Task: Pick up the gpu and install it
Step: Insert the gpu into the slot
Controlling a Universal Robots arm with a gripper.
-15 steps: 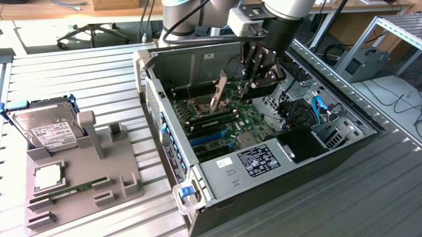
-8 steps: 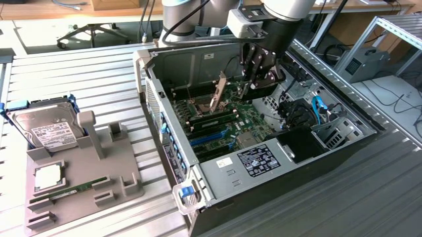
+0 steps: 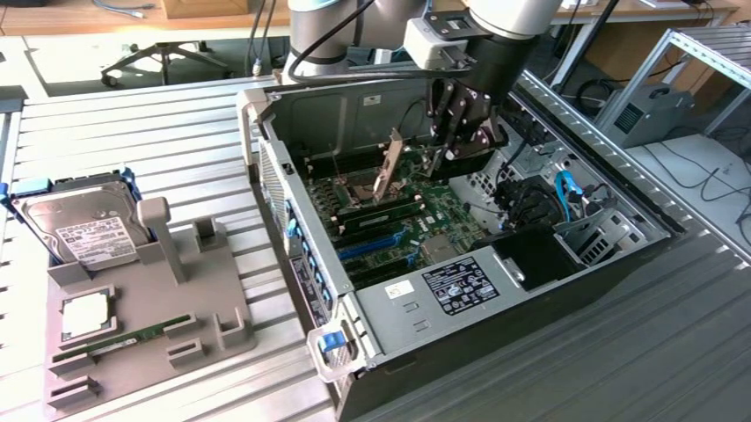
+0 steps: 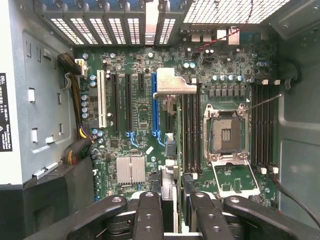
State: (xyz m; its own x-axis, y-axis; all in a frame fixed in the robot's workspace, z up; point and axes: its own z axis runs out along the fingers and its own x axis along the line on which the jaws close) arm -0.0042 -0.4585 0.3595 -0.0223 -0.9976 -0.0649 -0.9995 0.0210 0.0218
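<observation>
A robot arm reaches down into an open computer case [image 3: 352, 303] lying on its side on a ribbed metal desk [image 3: 129, 132]. Its pincer [image 3: 452, 145] grips the gpu [image 3: 393, 167] edge-on between its fingers [image 4: 149, 215], jaws closed narrowly on the thin card. The card hangs upright over the green motherboard [image 4: 145, 112], its silver bracket [image 4: 172, 85] above the blue expansion slot [image 4: 154, 105]. A black label on the power supply cover [image 3: 460, 286] carries white print too small to read. On the exterior view's left, a grey holder [image 3: 176, 316] carries a hard drive [image 3: 83, 230] with a white label and a memory stick [image 3: 123, 337].
</observation>
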